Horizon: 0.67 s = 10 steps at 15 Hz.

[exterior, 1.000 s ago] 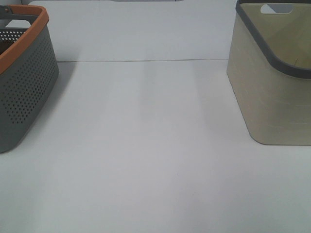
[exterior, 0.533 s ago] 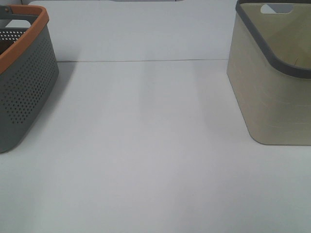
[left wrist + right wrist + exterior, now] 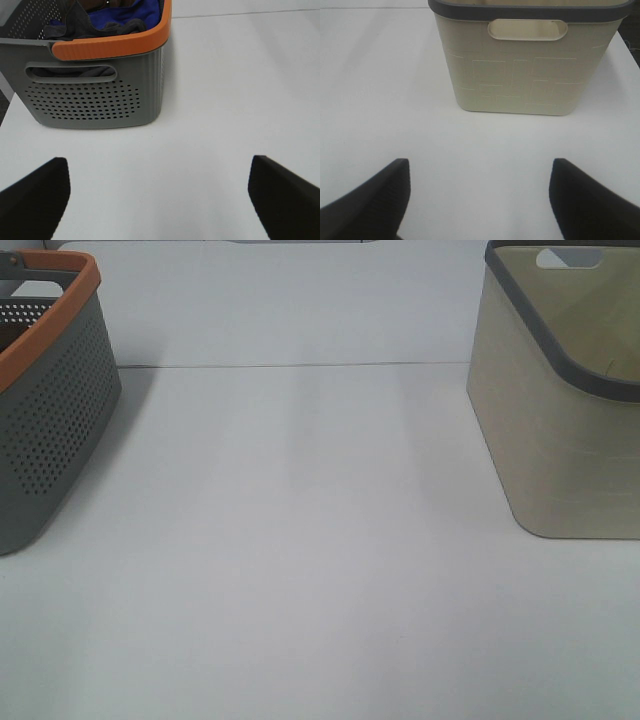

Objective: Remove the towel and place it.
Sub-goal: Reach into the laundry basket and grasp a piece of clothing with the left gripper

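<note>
Smooth white table (image 3: 300, 570), beige plastic basket (image 3: 560, 440) with grey rim at its right edge, perforated grey basket (image 3: 50, 430) with orange rim at its left edge, dark towel (image 3: 116, 25) crumpled inside that one, left gripper (image 3: 159, 170) and right gripper (image 3: 480, 167) spread wide, empty.

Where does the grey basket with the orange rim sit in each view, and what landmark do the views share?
Exterior high: the grey basket is at the left edge, cut off by the frame.
Left wrist: the grey basket stands beyond the open left gripper, cloth inside.
Right wrist: not in it; the beige basket stands there instead.
Shared landmark: the white table under both baskets, seen in all three views.
</note>
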{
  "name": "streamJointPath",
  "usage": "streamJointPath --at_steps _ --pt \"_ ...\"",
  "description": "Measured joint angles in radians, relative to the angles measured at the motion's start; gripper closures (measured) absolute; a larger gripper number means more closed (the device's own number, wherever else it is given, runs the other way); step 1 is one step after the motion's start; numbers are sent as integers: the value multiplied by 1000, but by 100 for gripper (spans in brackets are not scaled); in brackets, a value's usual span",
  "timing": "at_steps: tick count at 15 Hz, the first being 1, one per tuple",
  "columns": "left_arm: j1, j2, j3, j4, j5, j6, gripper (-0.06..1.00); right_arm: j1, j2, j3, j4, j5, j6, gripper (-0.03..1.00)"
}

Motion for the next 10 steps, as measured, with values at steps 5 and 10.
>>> streamJointPath --at_steps 5,10 --pt "0 0 0 0 0 0 4 0 0 0 0 0 0 21" --pt "0 0 0 0 0 0 4 0 0 0 0 0 0 21"
